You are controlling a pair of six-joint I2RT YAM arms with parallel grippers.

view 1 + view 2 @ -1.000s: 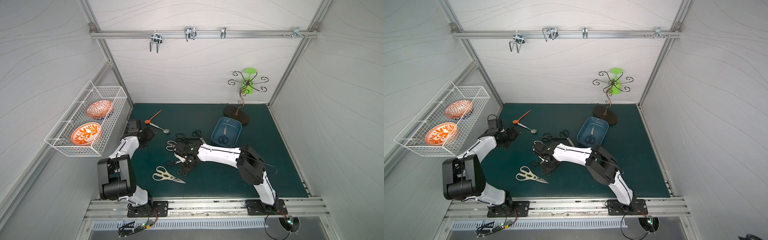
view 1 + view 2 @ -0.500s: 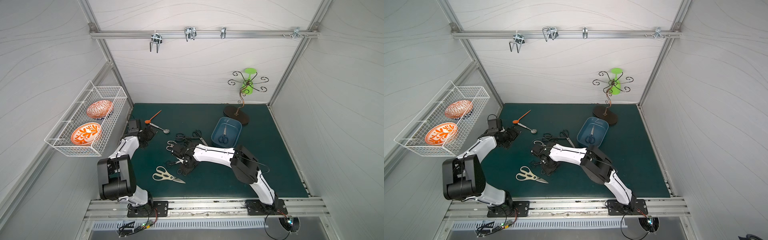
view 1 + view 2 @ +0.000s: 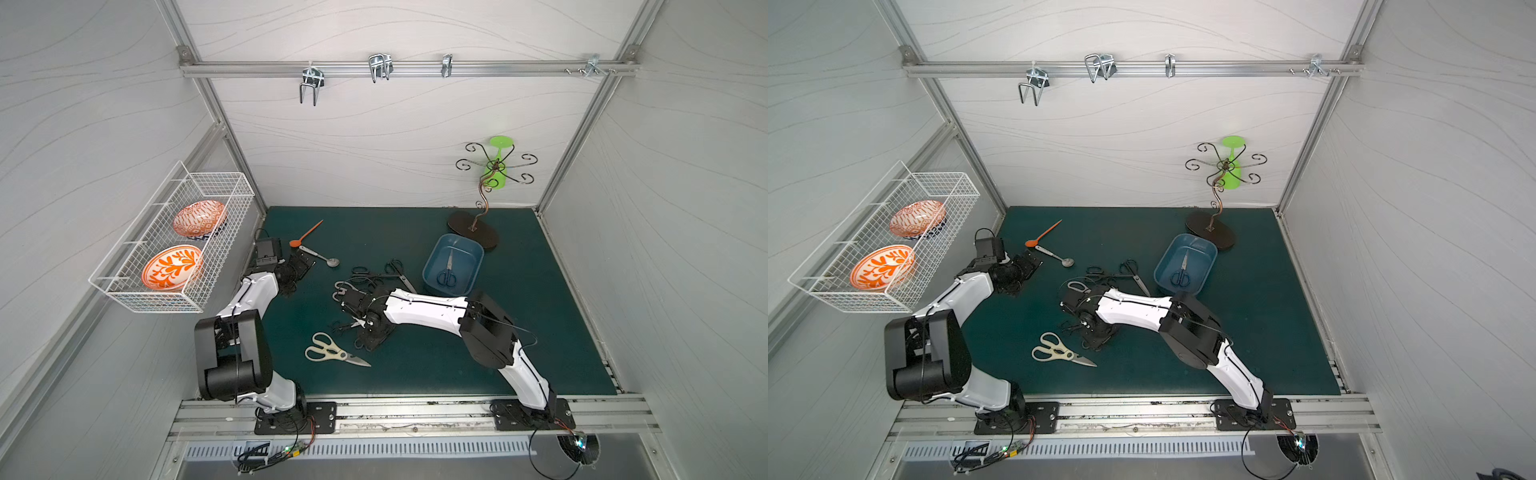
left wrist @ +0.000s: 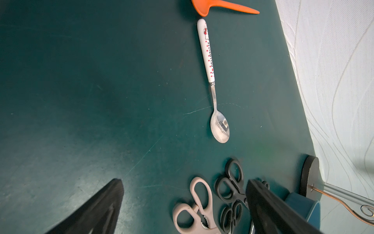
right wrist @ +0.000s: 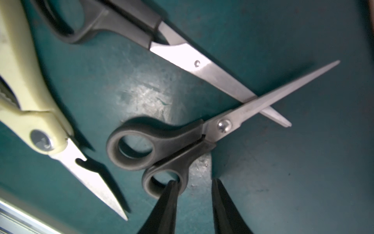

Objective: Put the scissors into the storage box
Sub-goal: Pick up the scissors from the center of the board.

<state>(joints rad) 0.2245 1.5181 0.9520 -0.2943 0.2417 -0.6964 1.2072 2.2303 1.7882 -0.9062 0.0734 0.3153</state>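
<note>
Right gripper (image 5: 194,184) is hanging low over the mat, jaws standing narrowly apart and clamping nothing. One fingertip (image 5: 172,190) is sitting at a handle ring of the small black-handled scissors (image 5: 162,145), whose blade is lying across a second black-handled pair (image 5: 121,22), with the cream shears (image 5: 30,97) just beside. Left gripper (image 4: 184,181) is sitting wide open and empty near the metal spoon (image 4: 212,81). In both top views the storage box (image 3: 473,253) is resting at about 2 o'clock from the right wrist with dark-handled scissors (image 3: 448,270) lying inside, and a loose heap of pairs (image 3: 374,272) is lying at 12 o'clock.

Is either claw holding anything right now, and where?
Nothing yet. The right gripper straddles a handle loop of the small black scissors, jaws not closed. The left gripper is empty.
</note>
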